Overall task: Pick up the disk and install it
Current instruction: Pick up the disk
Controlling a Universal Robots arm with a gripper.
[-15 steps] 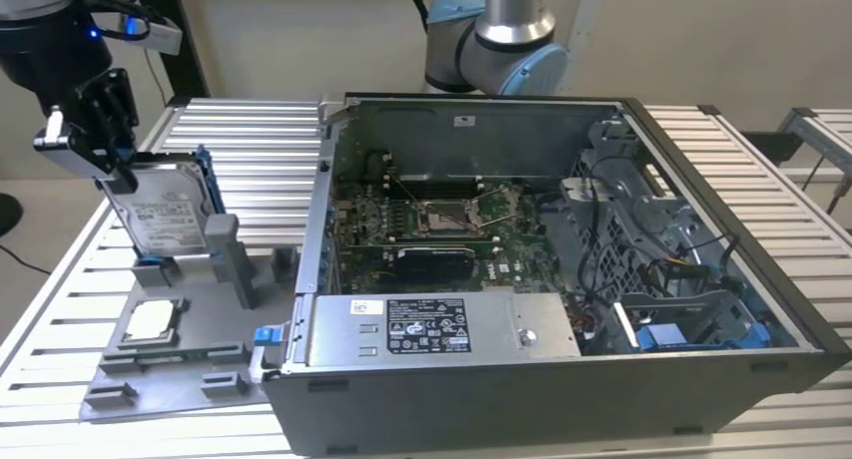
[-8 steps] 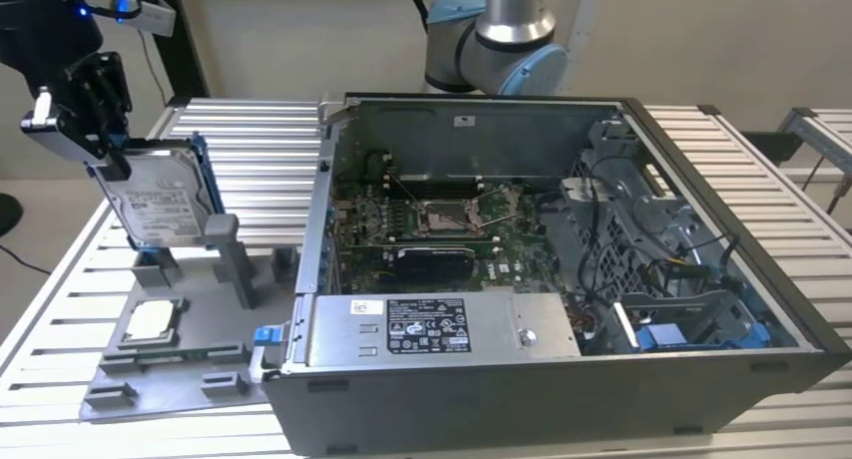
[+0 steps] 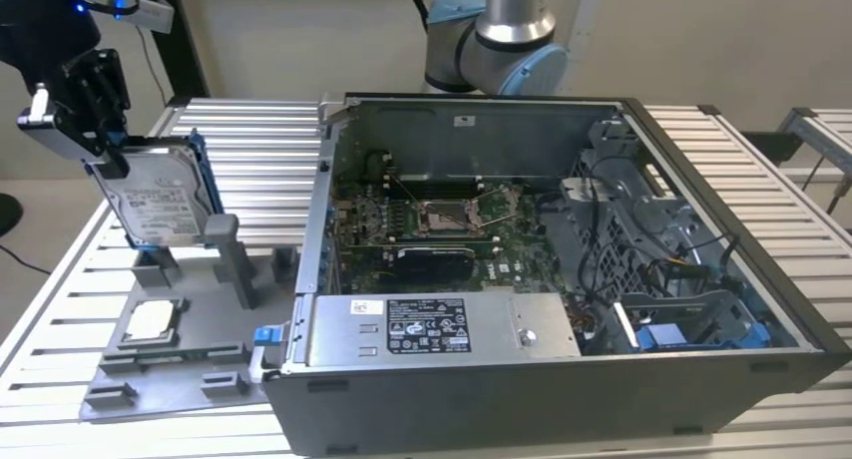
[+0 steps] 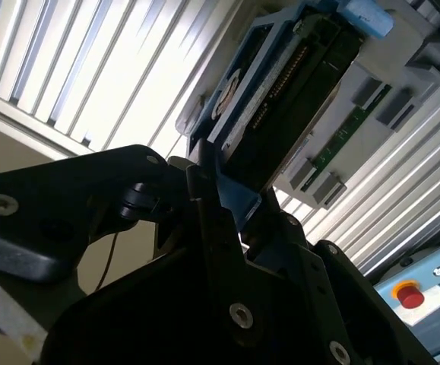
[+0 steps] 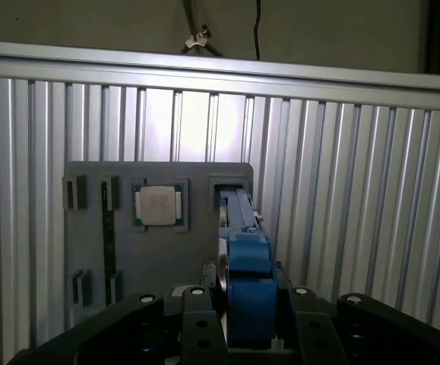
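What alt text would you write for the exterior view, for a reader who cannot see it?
A gripper clamps the disk on edge, tilted, at a grey parts tray on the exterior view's left. Beside it on the slatted table stands an open computer case, motherboard exposed. A small square chip lies in the tray.

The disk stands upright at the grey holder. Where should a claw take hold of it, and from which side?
Grip the upper edge, pinching across the thin blue carrier frame, and come from above. The disk stands nearly upright with its lower edge at the grey holder, so the top edge is clear of the holder and narrow. The claw is shut there.
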